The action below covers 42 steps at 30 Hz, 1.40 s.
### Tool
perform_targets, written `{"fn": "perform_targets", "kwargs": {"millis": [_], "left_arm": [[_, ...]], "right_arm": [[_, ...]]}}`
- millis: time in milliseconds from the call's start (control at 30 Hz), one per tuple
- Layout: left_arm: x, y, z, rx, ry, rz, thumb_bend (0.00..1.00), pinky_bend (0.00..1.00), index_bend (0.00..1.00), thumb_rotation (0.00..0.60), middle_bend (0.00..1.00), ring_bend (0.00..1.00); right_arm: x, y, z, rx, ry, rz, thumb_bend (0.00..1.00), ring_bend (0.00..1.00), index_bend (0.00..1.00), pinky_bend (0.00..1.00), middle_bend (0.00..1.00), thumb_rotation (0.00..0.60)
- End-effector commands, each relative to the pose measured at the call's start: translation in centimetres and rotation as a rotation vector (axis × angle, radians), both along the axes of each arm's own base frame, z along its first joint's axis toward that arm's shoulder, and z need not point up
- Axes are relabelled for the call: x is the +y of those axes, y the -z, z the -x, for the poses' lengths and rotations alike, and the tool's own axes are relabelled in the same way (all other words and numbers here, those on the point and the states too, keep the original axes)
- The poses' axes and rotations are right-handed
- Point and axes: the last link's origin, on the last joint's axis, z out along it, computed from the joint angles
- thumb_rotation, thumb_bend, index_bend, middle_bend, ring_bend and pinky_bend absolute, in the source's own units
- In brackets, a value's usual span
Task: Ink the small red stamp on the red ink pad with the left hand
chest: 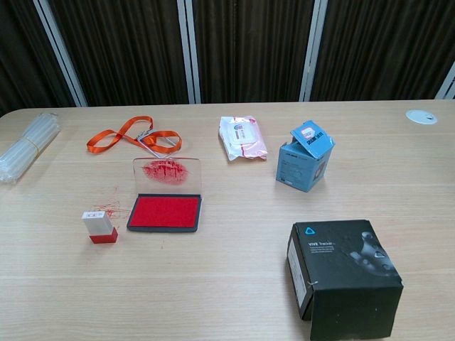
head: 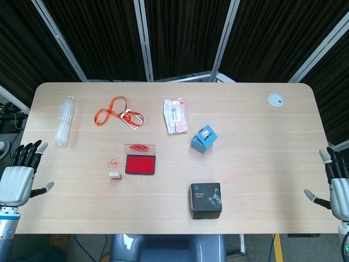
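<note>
The small red stamp (chest: 99, 226) is seen upright on the surface (head: 256, 169), just beside the left edge of the open red ink pad (chest: 164, 212), toward the surface's front-left part. The left robot hand (head: 20, 174) is held released off the left edge, the right robot hand (head: 335, 185) released off the right edge.

My table (head: 262, 180) carries a stamp (chest: 99, 226), open ink pad (chest: 164, 212), lanyard (chest: 133, 136), plastic tubes (head: 64, 119), wipes (chest: 242, 136), blue box (chest: 305, 165) and black box (chest: 345, 275).
</note>
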Motion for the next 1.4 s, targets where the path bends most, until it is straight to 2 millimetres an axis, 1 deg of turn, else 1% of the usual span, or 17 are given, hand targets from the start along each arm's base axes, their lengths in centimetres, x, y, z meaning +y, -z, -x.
{"fn": "perform_targets", "kwargs": {"millis": [33, 67, 100, 133, 167, 200, 267, 300, 333, 367, 500, 633, 767, 900, 1067, 1200, 1400], "left_arm": [[0.0, 0.0, 0.0, 0.003, 0.002, 0.001, 0.0, 0.0, 0.0, 0.6, 0.0, 0.0], [0.0, 0.0, 0.0, 0.009, 0.005, 0.0, 0.0, 0.07, 0.0, 0.6, 0.0, 0.03], [0.1, 0.0, 0.0, 0.018, 0.014, -0.007, 0.0, 0.23, 0.0, 0.6, 0.0, 0.14], [0.3, 0.1, -0.1, 0.019, 0.026, -0.01, 0.0, 0.37, 0.0, 0.6, 0.0, 0.24], [0.4, 0.4, -0.3, 0.009, 0.037, -0.001, 0.0, 0.58, 0.0, 0.6, 0.0, 0.43], [0.5, 0.6, -0.4, -0.002, 0.042, 0.009, 0.0, 0.71, 0.0, 0.6, 0.0, 0.58], [1.2, 1.8, -1.0, -0.01, 0.054, 0.039, 0.0, 0.82, 0.0, 0.6, 0.0, 0.71], [1.6, 2.9, -1.5, -0.025, 0.06, 0.064, 0.0, 0.86, 0.0, 0.6, 0.0, 0.77], [2.2, 4.6, -2.7, -0.074, 0.077, 0.117, 0.0, 0.88, 0.02, 0.6, 0.01, 0.8], [3.0, 5.9, -3.5, -0.108, 0.085, 0.15, 0.0, 0.91, 0.05, 0.6, 0.04, 0.84], [4.6, 8.7, -4.9, -0.128, 0.089, 0.197, 0.01, 0.96, 0.2, 0.6, 0.14, 0.9], [5.7, 11.8, -6.1, -0.134, 0.041, 0.27, 0.06, 0.98, 0.24, 0.6, 0.19, 0.92], [6.2, 14.1, -6.5, -0.132, -0.013, 0.316, 0.1, 0.98, 0.27, 0.6, 0.22, 0.92], [6.3, 15.1, -6.3, -0.135, -0.045, 0.326, 0.17, 0.98, 0.32, 0.6, 0.29, 0.93], [6.7, 15.9, -6.0, -0.144, -0.077, 0.314, 0.21, 0.98, 0.38, 0.6, 0.37, 0.93], [6.8, 16.5, -6.2, -0.152, -0.087, 0.314, 0.26, 0.98, 0.39, 0.6, 0.39, 0.93], [6.8, 17.1, -6.3, -0.136, -0.094, 0.314, 0.26, 0.98, 0.39, 0.6, 0.41, 0.93]], "right_arm": [[0.0, 0.0, 0.0, 0.001, 0.001, -0.002, 0.0, 0.0, 0.0, 0.0, 0.0, 0.6], [0.0, 0.0, 0.0, 0.0, 0.002, -0.004, 0.0, 0.0, 0.0, 0.0, 0.0, 0.6], [0.0, 0.1, -0.1, -0.002, 0.002, -0.005, 0.0, 0.0, 0.0, 0.0, 0.0, 0.6], [0.1, 0.1, -0.1, -0.002, 0.002, -0.005, 0.0, 0.0, 0.0, 0.0, 0.0, 0.6], [0.1, 0.0, -0.1, -0.001, 0.001, -0.005, 0.0, 0.0, 0.0, 0.0, 0.0, 0.6], [0.1, 0.1, -0.1, -0.001, 0.002, -0.006, 0.0, 0.0, 0.0, 0.0, 0.0, 0.6], [0.1, 0.1, -0.1, 0.0, 0.004, -0.007, 0.0, 0.0, 0.0, 0.0, 0.0, 0.6], [0.1, 0.1, -0.2, -0.003, 0.005, -0.008, 0.0, 0.0, 0.0, 0.0, 0.0, 0.6], [0.1, 0.2, -0.2, -0.001, 0.006, -0.012, 0.0, 0.0, 0.0, 0.0, 0.0, 0.6], [0.0, 0.3, -0.2, 0.002, 0.007, -0.015, 0.0, 0.0, 0.0, 0.0, 0.0, 0.6], [0.0, 0.4, 0.0, 0.007, 0.02, -0.022, 0.0, 0.0, 0.0, 0.0, 0.0, 0.6], [-0.2, 0.5, 0.3, 0.013, 0.034, -0.026, 0.0, 0.0, 0.0, 0.0, 0.0, 0.6], [-0.3, 0.4, 0.8, 0.016, 0.059, -0.029, 0.0, 0.0, 0.0, 0.0, 0.0, 0.6], [-0.4, 0.4, 0.9, 0.011, 0.068, -0.03, 0.0, 0.0, 0.0, 0.0, 0.0, 0.6], [-0.3, 0.4, 0.9, 0.009, 0.067, -0.034, 0.0, 0.0, 0.0, 0.0, 0.0, 0.6], [-0.3, 0.5, 0.9, 0.009, 0.07, -0.037, 0.0, 0.0, 0.0, 0.0, 0.0, 0.6], [-0.4, 0.4, 1.1, 0.007, 0.076, -0.037, 0.0, 0.0, 0.0, 0.0, 0.0, 0.6]]}}
